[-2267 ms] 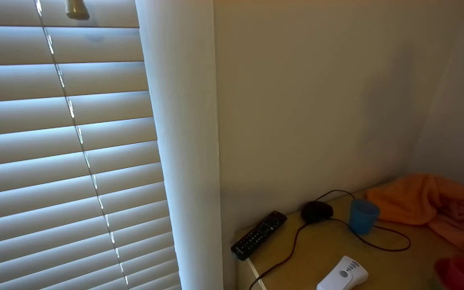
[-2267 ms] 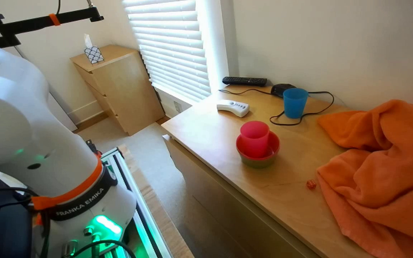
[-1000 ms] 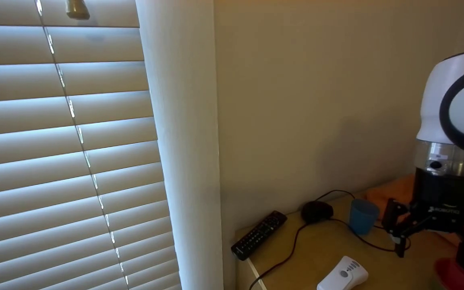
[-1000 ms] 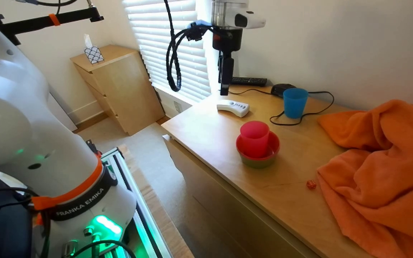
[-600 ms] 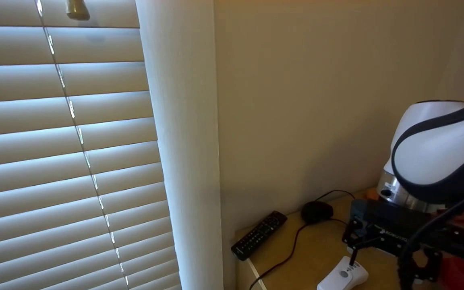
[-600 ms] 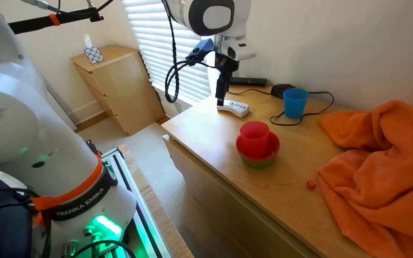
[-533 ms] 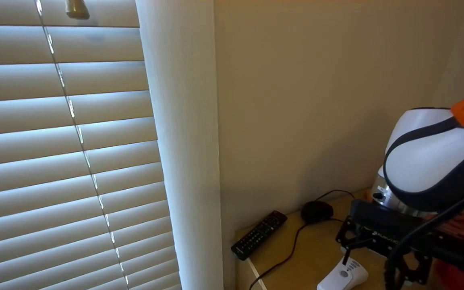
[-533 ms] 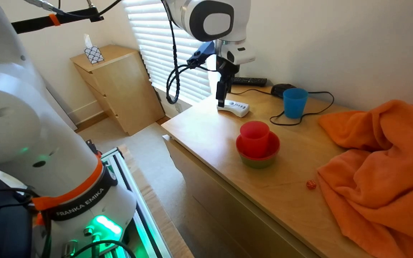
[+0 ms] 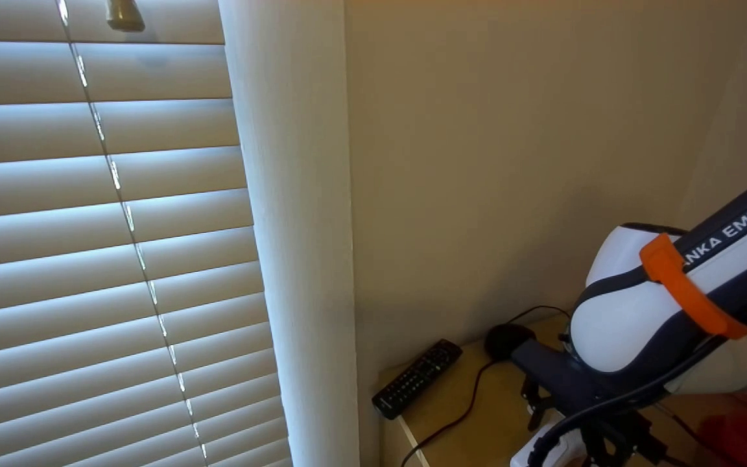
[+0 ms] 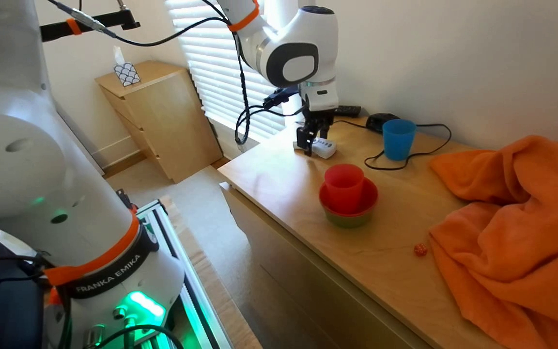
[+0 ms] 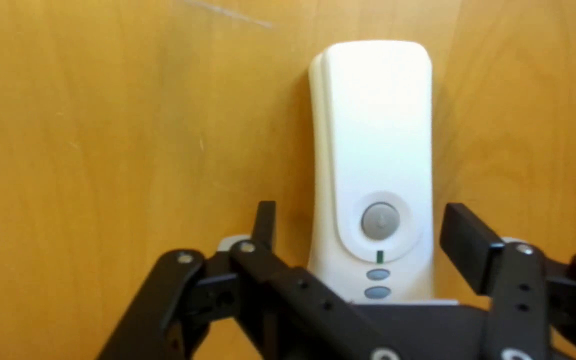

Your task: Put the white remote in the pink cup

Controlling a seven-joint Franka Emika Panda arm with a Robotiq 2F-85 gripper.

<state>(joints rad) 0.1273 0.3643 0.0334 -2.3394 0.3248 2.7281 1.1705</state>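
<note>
I can count two remotes [image 11: 380,125] [image 9: 417,379], two cups [image 10: 344,189] [image 10: 399,139], one bowl [image 10: 349,221], one cloth [image 10: 526,237], one tissue box [image 10: 127,75] and one pincer [image 11: 363,227].

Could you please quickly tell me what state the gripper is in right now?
Gripper: open, straddling the white remote with a visible gap in the wrist view, so not holding it.

Daylight at blinds [image 9: 101,227] in both exterior views. Wall [image 9: 509,162] dim, soft shadow beside arm [image 9: 620,324]. Pale glare on dresser top [image 10: 279,179]; green glow at robot base [image 10: 129,286]. Wrist view: warm cast, slight blur; white remote [image 11: 378,150] nearly overexposed, soft shadows along both flanks.
</note>
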